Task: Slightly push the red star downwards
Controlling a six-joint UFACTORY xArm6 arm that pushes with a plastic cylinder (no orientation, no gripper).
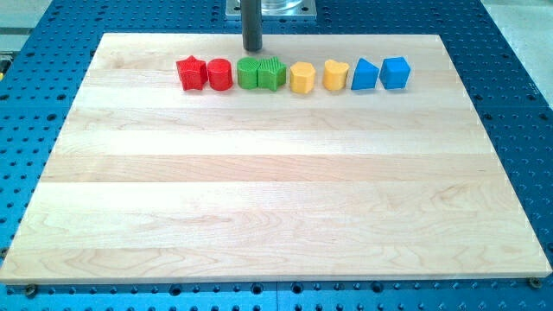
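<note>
The red star (190, 72) lies at the left end of a row of blocks near the view's top of the wooden board (276, 173). A red cylinder (219, 74) touches its right side. My tip (252, 49) is above the row, up and to the right of the red star, just above the green blocks, and touches no block.
Right of the red cylinder the row goes on with two green blocks (250, 73) (271, 74) side by side, a yellow hexagon-like block (301, 77), a yellow heart-like block (335, 75), a blue triangle-like block (365, 75) and a blue cube (396, 72).
</note>
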